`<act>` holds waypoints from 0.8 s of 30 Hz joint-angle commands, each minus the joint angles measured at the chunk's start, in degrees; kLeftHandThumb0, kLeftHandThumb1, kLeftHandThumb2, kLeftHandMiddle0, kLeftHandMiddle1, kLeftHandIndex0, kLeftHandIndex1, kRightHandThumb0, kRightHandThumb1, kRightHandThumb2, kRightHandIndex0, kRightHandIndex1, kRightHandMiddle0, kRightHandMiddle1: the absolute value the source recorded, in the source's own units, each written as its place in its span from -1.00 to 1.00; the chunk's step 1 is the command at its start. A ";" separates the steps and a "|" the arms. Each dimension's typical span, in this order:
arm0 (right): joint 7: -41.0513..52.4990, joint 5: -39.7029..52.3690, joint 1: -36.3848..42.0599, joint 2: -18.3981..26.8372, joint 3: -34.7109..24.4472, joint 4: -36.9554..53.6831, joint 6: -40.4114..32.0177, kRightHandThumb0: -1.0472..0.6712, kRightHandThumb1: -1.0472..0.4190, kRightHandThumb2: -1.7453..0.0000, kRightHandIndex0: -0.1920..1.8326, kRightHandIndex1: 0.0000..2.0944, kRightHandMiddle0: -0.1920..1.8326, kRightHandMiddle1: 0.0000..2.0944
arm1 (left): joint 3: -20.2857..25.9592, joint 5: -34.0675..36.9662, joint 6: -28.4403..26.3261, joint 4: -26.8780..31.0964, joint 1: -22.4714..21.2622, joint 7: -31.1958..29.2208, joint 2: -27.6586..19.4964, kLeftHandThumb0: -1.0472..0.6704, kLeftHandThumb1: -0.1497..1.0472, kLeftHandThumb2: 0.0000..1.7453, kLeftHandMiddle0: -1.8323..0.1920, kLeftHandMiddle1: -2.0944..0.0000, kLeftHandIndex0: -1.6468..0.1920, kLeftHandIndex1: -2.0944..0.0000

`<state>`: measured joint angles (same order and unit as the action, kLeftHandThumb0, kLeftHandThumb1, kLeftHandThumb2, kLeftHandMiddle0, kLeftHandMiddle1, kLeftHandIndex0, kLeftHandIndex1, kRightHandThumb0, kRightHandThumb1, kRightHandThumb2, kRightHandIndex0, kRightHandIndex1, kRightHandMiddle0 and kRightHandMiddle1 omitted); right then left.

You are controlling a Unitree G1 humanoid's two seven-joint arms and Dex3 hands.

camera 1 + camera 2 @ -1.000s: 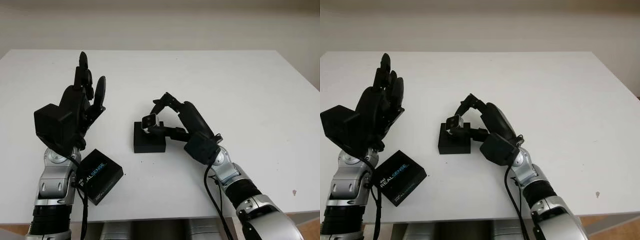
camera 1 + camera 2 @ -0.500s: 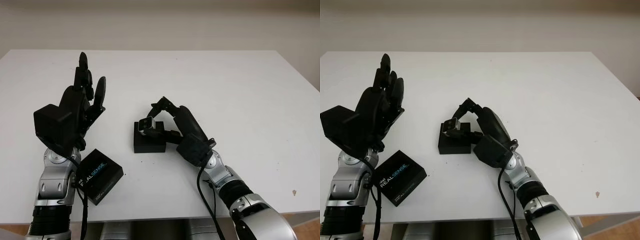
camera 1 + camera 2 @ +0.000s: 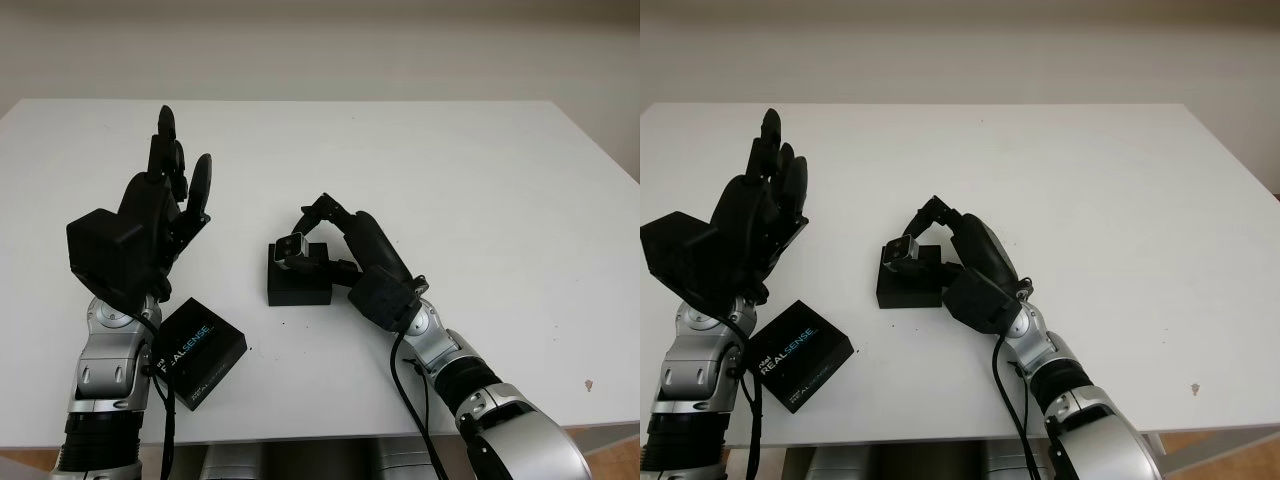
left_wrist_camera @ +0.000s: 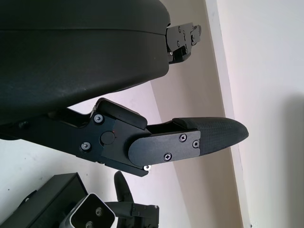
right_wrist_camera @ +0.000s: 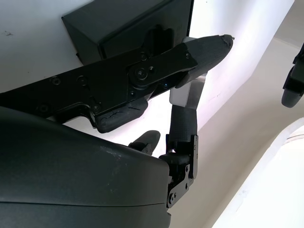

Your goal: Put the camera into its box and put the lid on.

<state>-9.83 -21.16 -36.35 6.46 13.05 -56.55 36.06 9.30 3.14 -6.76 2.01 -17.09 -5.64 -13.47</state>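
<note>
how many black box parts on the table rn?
2. The open box base sits mid-table under the right hand, which holds the camera over it. The REALSENSE lid lies near the front edge, by the raised, open left hand.

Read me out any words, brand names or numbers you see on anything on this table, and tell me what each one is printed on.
"REALSENSE": on the top of the black lid, lying on the table by the raised, open left hand.
A smaller word above it on the lid is too small to read.
No text can be read on the camera held by the right hand, nor on the black box under it.
</note>
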 commanded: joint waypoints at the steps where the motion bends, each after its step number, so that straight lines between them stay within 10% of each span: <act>1: -0.12 -0.02 -0.67 0.16 0.00 -0.33 0.60 -0.25 -1.00 0.92 -0.58 -0.47 -0.47 0.94 | 0.26 0.09 -0.49 1.60 0.15 0.11 -0.43 -0.73 1.00 -0.34 1.00 1.00 1.00 1.00; 24: -0.52 -2.13 -0.94 1.91 0.59 -0.51 0.51 -0.24 -1.00 0.92 -0.55 -0.50 -0.49 0.91 | 0.41 -0.01 -0.90 2.03 0.31 -0.21 -0.60 -0.73 1.00 -0.33 1.00 1.00 1.00 1.00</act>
<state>-10.18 -23.30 -36.55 7.99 13.41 -57.12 36.06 9.37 2.97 -8.09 3.12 -17.06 -5.72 -13.54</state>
